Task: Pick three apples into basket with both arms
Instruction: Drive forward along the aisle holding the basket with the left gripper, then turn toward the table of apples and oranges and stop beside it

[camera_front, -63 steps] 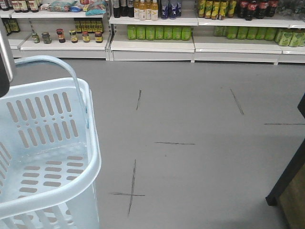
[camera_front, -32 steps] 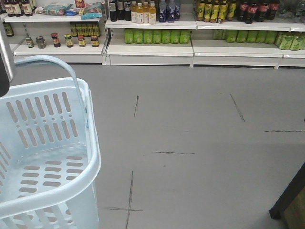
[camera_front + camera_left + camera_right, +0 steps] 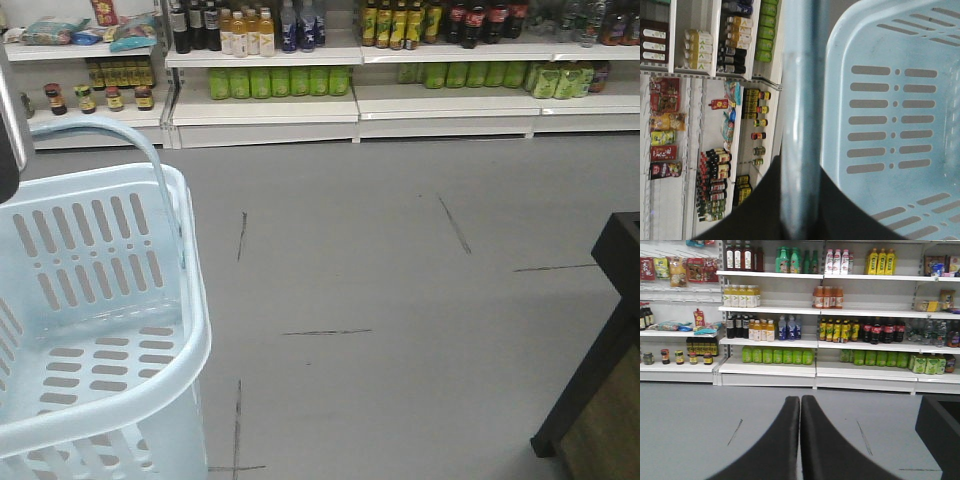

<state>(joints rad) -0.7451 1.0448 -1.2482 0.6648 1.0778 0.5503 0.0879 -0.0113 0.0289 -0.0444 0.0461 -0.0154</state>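
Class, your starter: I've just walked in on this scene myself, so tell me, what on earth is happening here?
A two-armed robot is in a shop aisle. Its left pincer is shut around the hoop handle of a pale blue basket, which is empty. Its right pincer is shut on nothing and points toward shelves of bottled drinks. No apples show in any view, so none has been collected yet.

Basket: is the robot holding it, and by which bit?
Yes. The left gripper holds the basket by its hoop handle. The right gripper is shut and holds nothing.
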